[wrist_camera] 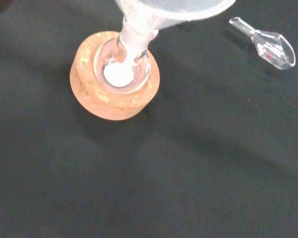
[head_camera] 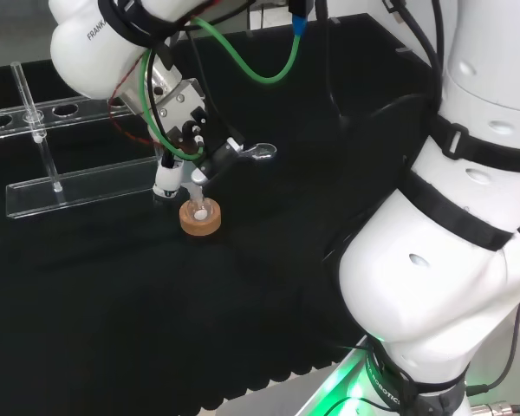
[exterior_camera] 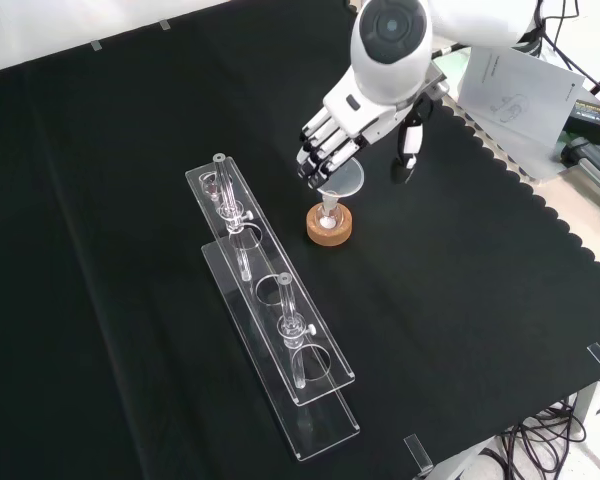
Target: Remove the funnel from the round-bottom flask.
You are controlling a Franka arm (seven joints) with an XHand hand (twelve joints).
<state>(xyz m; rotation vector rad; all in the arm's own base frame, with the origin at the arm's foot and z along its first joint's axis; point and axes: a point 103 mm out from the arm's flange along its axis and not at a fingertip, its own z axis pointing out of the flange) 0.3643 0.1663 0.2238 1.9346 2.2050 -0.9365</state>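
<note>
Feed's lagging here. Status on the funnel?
Hand over funnel, fingers curled at its rim. Funnel seated in flask on cork ring. Nothing blocking.

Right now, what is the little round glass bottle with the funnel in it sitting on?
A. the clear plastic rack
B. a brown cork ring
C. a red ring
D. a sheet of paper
B. The bottle sits in a brown cork ring on the black cloth, with the funnel still in its neck and the hand right above it.
</note>
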